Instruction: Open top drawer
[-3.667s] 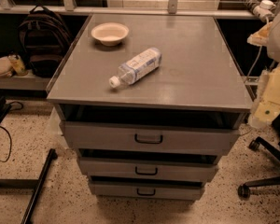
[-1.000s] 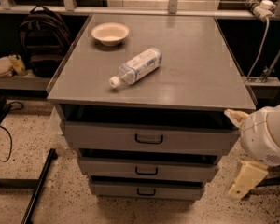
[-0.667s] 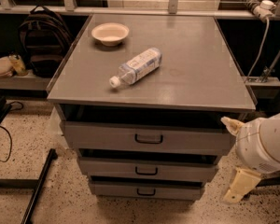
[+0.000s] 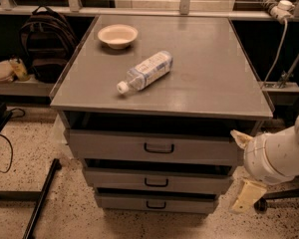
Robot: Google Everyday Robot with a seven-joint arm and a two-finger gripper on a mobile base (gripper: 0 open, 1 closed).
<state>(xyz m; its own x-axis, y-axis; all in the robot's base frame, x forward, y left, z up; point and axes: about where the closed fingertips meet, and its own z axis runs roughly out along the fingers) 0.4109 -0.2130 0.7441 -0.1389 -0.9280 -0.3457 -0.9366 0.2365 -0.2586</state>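
The top drawer (image 4: 114, 147) is the widest grey front, just under the cabinet top (image 4: 209, 83), with a small black loop handle (image 4: 159, 148) at its centre. A dark gap runs above the front. Two narrower grey drawers, the middle drawer (image 4: 114, 180) and the bottom drawer (image 4: 119, 202), sit below it. My gripper (image 4: 237, 169) is at the cabinet's right front corner, level with the top and middle drawers and well to the right of the handle. Its cream fingers (image 4: 247, 195) stand apart with nothing between them. It touches no handle.
A white bowl (image 4: 117, 35) and a plastic bottle (image 4: 145, 71) lying on its side are on the cabinet top. A backpack (image 4: 40, 49) sits at the back left. A black bar (image 4: 42, 195) and cables lie on the floor at the left. A chair base (image 4: 269, 199) is at the right.
My arm has come down from the upper right to the cabinet's right front corner and edged a little left and up. The drawers, the bowl and the bottle have not moved.
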